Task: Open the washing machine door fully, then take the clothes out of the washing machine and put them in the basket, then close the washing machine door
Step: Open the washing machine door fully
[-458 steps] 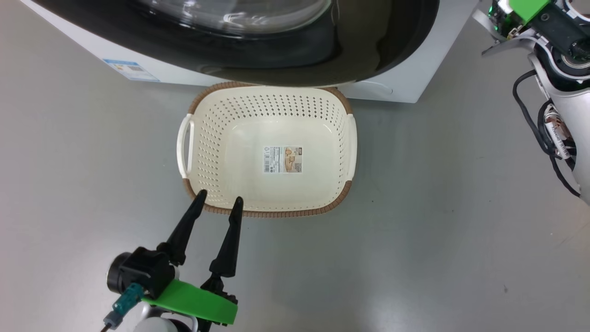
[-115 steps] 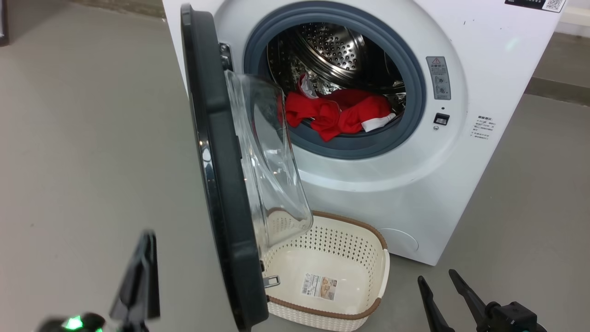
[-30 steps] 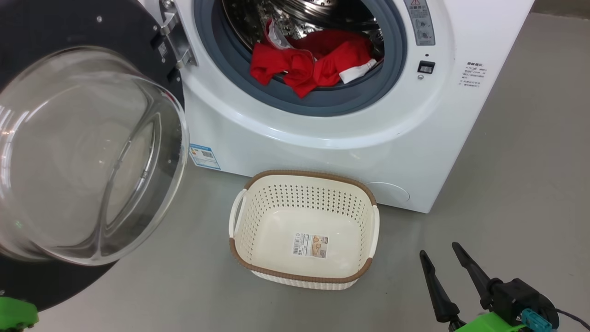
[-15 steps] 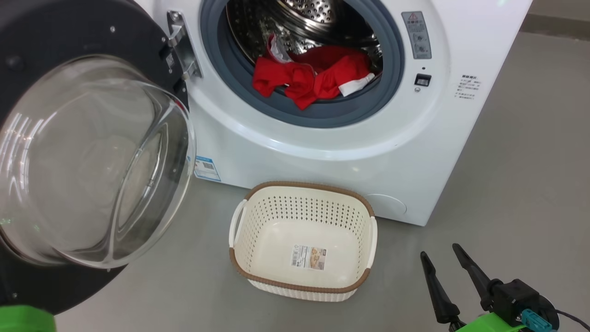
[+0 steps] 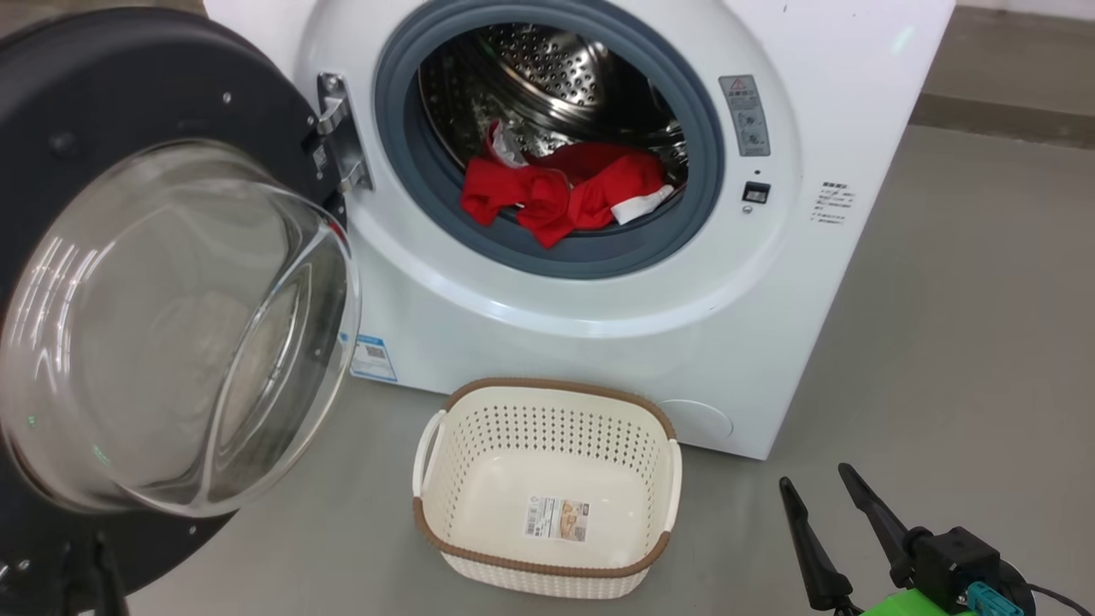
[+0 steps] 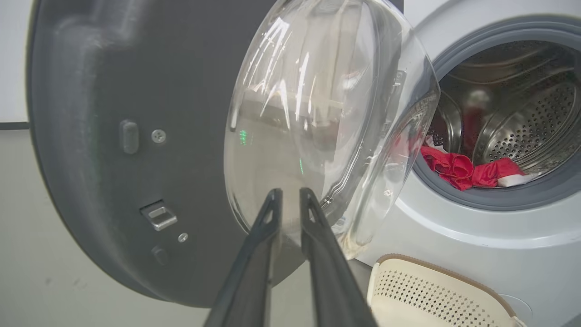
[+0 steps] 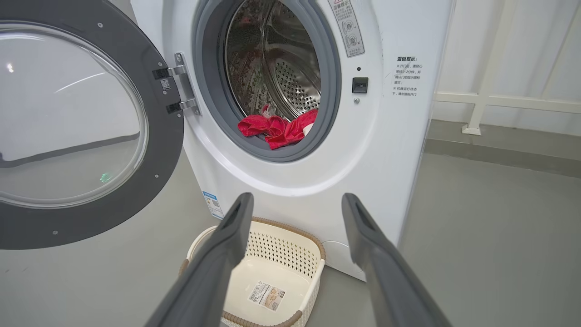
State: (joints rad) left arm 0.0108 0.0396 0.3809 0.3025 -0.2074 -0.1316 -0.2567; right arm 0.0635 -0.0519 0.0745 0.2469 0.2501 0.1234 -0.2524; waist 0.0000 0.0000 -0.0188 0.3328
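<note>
Evidently we hold our left end effector narrowly parted and empty before the swung-wide black-rimmed glass washing machine door; our right end effector gapes, ready for red fabric clothes ahead in the white washing machine.

The washing machine is white, with a grey gasket, a silvery drum dotted with holes and a small blue label. Its door is black around clear glass. The clothes are bright red with white trim. The basket is cream, hole-patterned, with a woven brown rim.
</note>
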